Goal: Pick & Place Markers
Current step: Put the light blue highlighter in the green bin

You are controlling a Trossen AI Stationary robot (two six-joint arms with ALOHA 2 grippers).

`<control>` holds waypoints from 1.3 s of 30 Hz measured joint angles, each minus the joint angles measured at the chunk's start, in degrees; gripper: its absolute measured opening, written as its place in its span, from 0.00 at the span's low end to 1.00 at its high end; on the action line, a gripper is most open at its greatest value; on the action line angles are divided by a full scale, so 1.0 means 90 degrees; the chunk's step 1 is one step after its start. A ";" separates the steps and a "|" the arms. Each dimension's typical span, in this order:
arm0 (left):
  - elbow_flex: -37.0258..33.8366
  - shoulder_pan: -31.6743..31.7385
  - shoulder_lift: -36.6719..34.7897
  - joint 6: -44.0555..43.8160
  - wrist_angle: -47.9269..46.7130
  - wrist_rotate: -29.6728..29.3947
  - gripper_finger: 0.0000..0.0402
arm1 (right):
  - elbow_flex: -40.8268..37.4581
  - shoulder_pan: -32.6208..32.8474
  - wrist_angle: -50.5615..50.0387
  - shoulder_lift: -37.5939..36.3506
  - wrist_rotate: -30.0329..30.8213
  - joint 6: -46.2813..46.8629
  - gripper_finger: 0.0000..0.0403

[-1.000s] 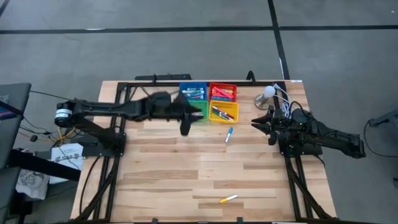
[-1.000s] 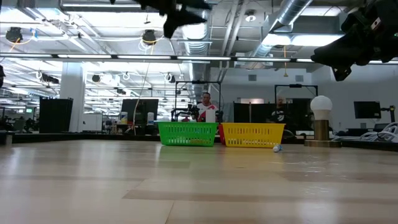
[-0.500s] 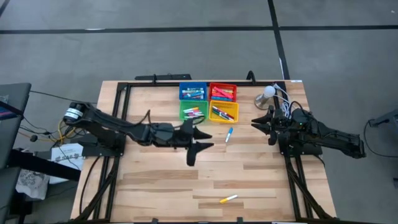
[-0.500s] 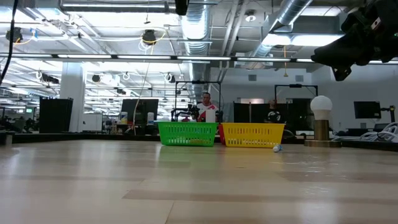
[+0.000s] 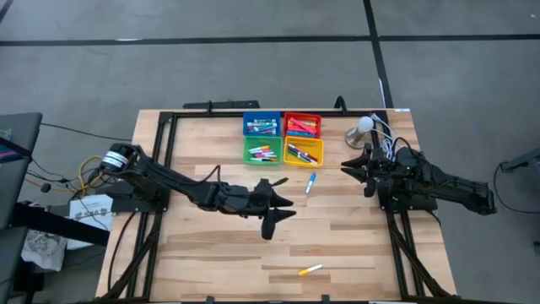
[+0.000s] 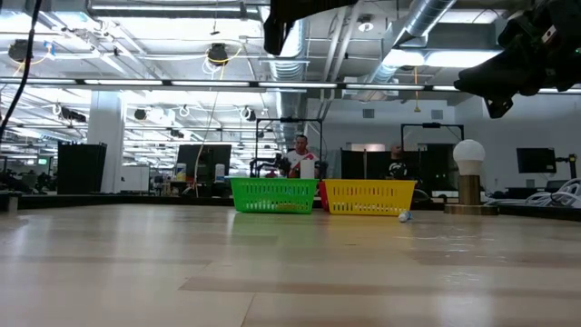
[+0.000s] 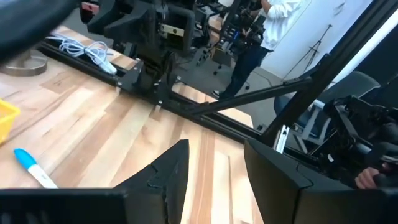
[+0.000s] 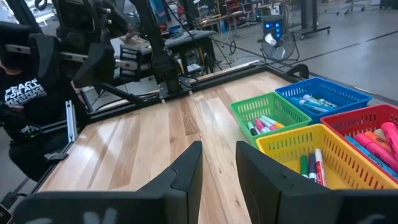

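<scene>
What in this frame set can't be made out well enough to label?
- Yellow marker: shows only in the high view, too small to read cap or tip.
- Blue marker: low view shows only an end-on speck.
- Blue tray and red tray: hidden in the low view behind the green tray and yellow tray.

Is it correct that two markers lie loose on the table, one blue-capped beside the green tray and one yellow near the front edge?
Not quite. The blue-capped marker lies beside the yellow tray, not the green one, as the high view shows. The yellow marker is near the front edge.
</scene>
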 joint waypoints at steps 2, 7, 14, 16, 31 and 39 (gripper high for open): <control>0.0000 -0.0002 0.0017 -0.0083 -0.0003 0.0000 0.38 | 0.0000 0.0000 0.0000 0.0000 0.0000 -0.0002 0.22; 0.0000 -0.0002 0.0017 -0.0098 0.0041 -0.0002 0.38 | 0.0000 0.0000 0.0000 -0.0001 0.0000 -0.0002 0.22; 0.0000 -0.0002 0.0017 -0.0222 0.0107 -0.0002 0.38 | 0.0000 0.0000 0.0000 0.0000 0.0000 -0.0002 0.22; 0.0000 -0.0020 0.0017 -0.0222 0.0110 -0.0002 0.38 | 0.0000 0.0000 0.0000 0.0000 0.0000 -0.0002 0.22; 0.0002 -0.0483 0.0108 -0.0689 0.0101 -0.0515 0.38 | 0.0000 0.0000 0.0002 0.0000 0.0002 -0.0002 0.22; -0.0002 -0.0809 0.0445 -0.1444 -0.0086 -0.0930 0.38 | 0.0000 -0.0001 0.0000 0.0000 0.0002 -0.0002 0.22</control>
